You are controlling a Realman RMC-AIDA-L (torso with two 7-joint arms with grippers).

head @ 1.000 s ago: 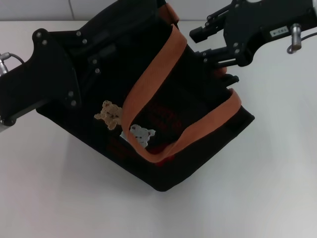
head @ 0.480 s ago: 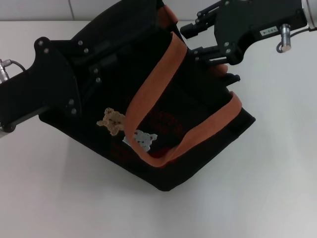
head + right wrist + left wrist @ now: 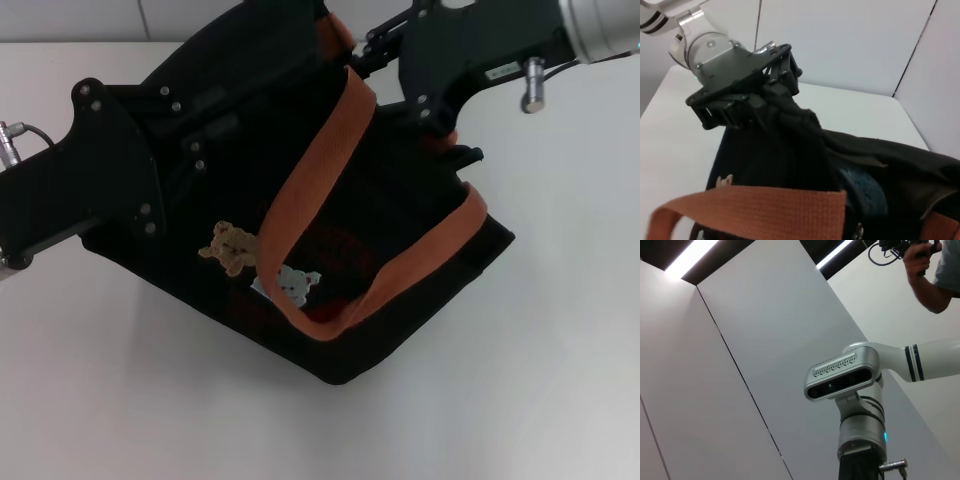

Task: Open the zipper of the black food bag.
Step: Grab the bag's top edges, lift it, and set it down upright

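The black food bag point(image 3: 330, 250) lies tilted on the white table, its orange-brown handles point(image 3: 310, 170) draped over the front beside two bear patches point(image 3: 232, 246). My left gripper point(image 3: 774, 92) is shut on bunched black fabric at the bag's left end; its black body point(image 3: 110, 170) covers that end in the head view. My right gripper point(image 3: 400, 55) hangs over the far right part of the bag's top rim. In the right wrist view the zipper point(image 3: 860, 159) is parted along the rim, and something teal point(image 3: 862, 192) shows inside. The pull tab shows at the bottom of that view.
White table point(image 3: 520, 380) surrounds the bag, with a pale wall beyond the far edge. The left wrist view shows only wall panels, my right arm point(image 3: 842, 375) and a person's hand point(image 3: 922, 265) high up.
My right gripper has slid left and away along the bag's top rim. The bag has sagged slightly, its bear patches drifting down and right. The left gripper keeps its hold.
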